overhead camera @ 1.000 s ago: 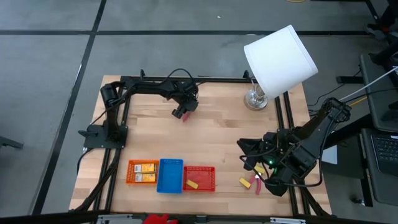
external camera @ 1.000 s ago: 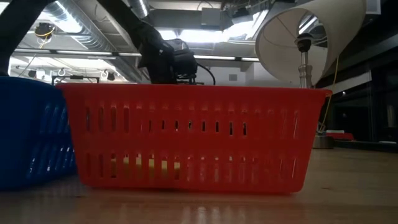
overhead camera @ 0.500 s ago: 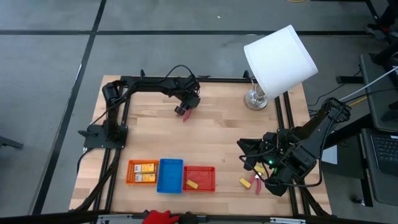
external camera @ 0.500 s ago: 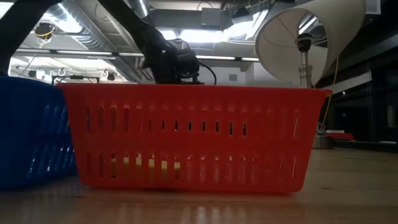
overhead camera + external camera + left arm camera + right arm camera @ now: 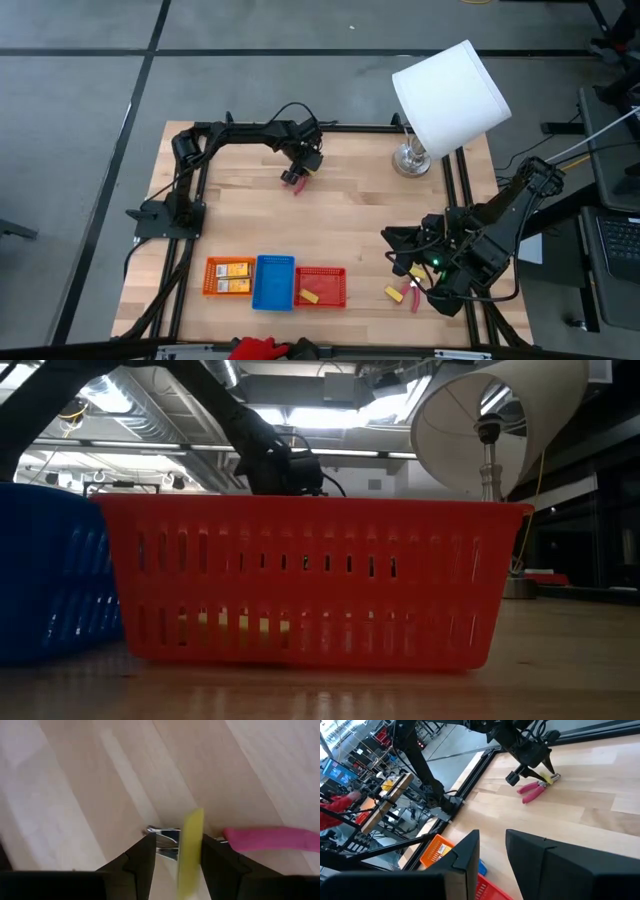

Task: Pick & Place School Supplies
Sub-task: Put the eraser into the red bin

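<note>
Landmark: white-shaded lamp (image 5: 445, 95) at the table's far edge.

Left gripper (image 5: 296, 176): reaches well out to the lamp's left, low over the wood. Wrist view shows its fingers (image 5: 141, 858) spread on either side of a thin yellow piece (image 5: 191, 850) by a metal tip, with a pink handle (image 5: 272, 839) just beside. This is a yellow block across the pink-handled tool (image 5: 536, 789) lying flat on the table; fingers straddle the block, seemingly lined up for a pinch, not yet pressed in.

Right gripper (image 5: 392, 240): waits nearer the front than the lamp base, fingers apart and empty. More loose supplies (image 5: 403, 293) lie by it.

Trays sit far from the lamp along the front edge: orange tray (image 5: 229, 276) holds labelled packets, blue tray (image 5: 274, 283) appears bare, red tray (image 5: 321, 286) holds one yellow block (image 5: 309, 296). Judgement: sorting is partly done.
</note>
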### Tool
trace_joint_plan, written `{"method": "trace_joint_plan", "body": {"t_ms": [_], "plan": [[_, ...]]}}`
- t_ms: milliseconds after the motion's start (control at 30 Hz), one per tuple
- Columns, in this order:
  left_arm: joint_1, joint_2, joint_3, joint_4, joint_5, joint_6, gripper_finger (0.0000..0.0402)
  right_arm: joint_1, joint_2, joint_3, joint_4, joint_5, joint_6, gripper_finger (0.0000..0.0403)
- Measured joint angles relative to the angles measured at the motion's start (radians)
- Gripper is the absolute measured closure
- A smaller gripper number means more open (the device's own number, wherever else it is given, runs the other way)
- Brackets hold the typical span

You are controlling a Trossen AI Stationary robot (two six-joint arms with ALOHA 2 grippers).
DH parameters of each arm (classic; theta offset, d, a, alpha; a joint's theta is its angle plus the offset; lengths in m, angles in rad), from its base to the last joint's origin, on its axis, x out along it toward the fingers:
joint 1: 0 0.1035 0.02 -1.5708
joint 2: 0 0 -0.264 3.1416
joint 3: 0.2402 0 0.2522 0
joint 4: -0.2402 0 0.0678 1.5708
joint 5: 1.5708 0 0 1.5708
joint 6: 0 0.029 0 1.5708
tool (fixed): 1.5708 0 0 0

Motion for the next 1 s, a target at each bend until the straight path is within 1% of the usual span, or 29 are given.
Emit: {"method": "trace_joint_plan", "body": {"t_ms": [400, 467, 667, 767, 1000], "plan": [[-0.005, 0.007, 0.000, -0.001, -0.004, -0.028, 0.0264, 0.006, 0.000, 0.000, -0.020, -0.001, -0.003, 0.0304], [-0.007, 0.007, 0.000, 0.000, -0.014, -0.037, 0.0276, 0.006, 0.000, 0.000, -0.020, -0.006, -0.004, 0.0305], [-0.006, 0.003, 0.003, -0.006, -0.005, -0.103, 0.0349, 0.006, 0.000, 0.000, -0.022, -0.007, -0.004, 0.0305], [-0.006, 0.003, 0.004, -0.005, -0.010, -0.108, 0.0374, 0.006, 0.000, 0.000, -0.022, -0.007, -0.004, 0.0305], [-0.008, 0.003, 0.003, -0.012, -0.019, -0.150, 0.0378, 0.006, 0.000, 0.000, -0.020, -0.007, -0.004, 0.0305]]}}
